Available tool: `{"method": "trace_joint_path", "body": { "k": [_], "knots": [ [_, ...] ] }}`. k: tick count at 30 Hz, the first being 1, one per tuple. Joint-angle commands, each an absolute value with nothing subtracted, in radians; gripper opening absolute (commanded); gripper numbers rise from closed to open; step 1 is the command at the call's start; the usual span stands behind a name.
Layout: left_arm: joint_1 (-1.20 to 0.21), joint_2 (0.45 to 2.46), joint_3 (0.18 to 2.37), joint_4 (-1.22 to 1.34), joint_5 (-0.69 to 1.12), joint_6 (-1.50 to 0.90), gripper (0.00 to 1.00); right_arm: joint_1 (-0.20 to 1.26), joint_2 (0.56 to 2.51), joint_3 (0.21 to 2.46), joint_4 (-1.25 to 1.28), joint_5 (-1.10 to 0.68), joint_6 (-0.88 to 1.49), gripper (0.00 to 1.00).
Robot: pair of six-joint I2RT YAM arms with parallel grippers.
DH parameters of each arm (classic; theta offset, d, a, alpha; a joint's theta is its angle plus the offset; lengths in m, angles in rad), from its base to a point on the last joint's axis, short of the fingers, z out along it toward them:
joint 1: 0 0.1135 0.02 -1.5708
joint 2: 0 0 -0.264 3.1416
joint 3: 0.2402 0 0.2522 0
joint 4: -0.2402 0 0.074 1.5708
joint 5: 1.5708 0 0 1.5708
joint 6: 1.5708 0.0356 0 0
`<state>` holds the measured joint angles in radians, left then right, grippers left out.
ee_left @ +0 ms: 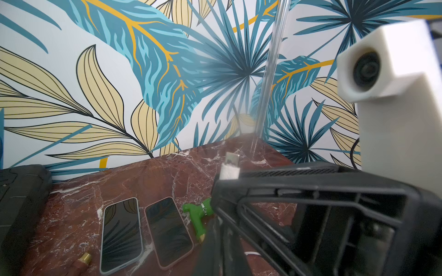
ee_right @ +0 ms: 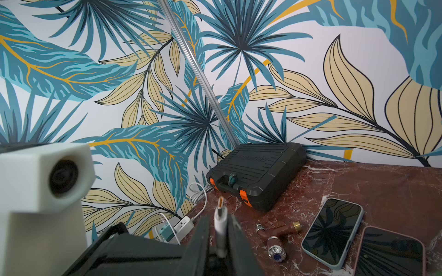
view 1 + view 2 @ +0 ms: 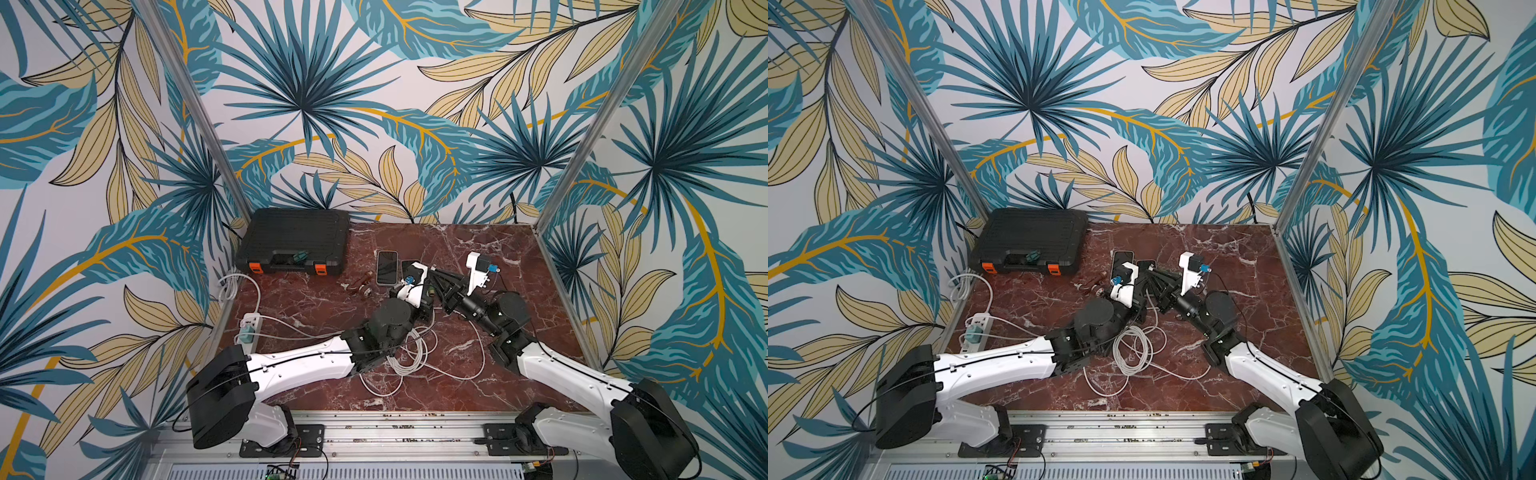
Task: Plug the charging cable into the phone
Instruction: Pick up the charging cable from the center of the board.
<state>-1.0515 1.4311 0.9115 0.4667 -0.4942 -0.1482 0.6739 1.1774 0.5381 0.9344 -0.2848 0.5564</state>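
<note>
Charging-cable plug, pinched by right gripper, left gripper clenched: trailing slack could skew it off phone port.

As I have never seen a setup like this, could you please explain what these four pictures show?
This is a two-armed tabletop robot. Two pictures look down from one overhead stereo camera, and the other two come from a camera on each wrist.

The right gripper pinches the USB-C plug of a white charging cable. Loose cable loops lie on the red marble table. The left gripper is shut; I cannot tell whether it holds anything.

Two phones lie screen up, side by side: the light blue phone and the pink phone, named for their cases.

Also on the table are a black tool case with orange latches, a white power strip, a brown pipe fitting and a green fitting.
</note>
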Motion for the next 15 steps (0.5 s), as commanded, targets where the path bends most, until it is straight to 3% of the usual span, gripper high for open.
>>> {"method": "trace_joint_path", "body": {
  "k": [1,15],
  "knots": [
    [-1.054,1.438,0.936,0.490,-0.495,-0.156,0.00,0.678,1.160,0.514,0.917,-0.297,0.539,0.19],
    [-1.055,1.439,0.938,0.489,-0.486,-0.158,0.00,0.680,1.164,0.499,0.934,-0.294,0.543,0.16]
  ]
}}
